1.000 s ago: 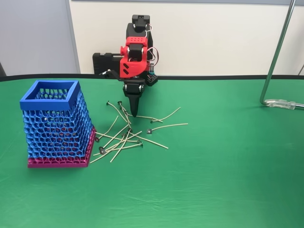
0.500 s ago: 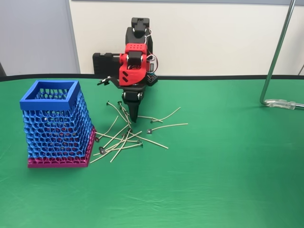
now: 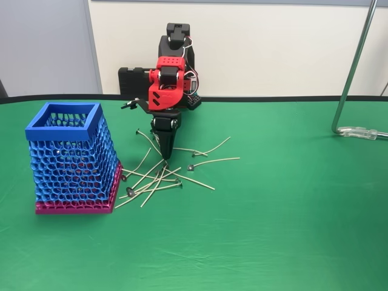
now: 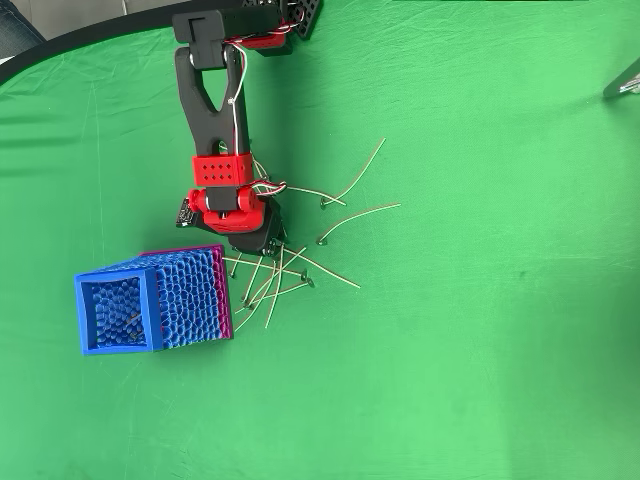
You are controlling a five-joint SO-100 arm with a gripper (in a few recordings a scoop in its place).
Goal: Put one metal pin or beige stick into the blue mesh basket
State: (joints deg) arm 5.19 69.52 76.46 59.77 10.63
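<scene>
The blue mesh basket (image 3: 91,123) stands upright on its magenta base at the left of the green table; from overhead the basket (image 4: 150,312) shows as open-topped. Several thin beige sticks (image 3: 156,178) lie scattered just right of it, some tipped with small metal discs, and in the overhead view the sticks (image 4: 268,283) fan out beside the basket. My red and black gripper (image 3: 165,156) points down at a slant with its tapered fingers together, tip at the upper edge of the pile. The gripper (image 4: 266,243) is in plain view below its red wrist from overhead. Nothing shows between the fingers.
A metal stand pole (image 3: 353,68) rises at the far right with its foot (image 3: 362,132) on the table. The arm's base sits at the table's back edge. Open green cloth stretches in front and to the right of the pile.
The gripper has come down and shifted slightly left, towards the pile of sticks. The sticks and basket have not moved.
</scene>
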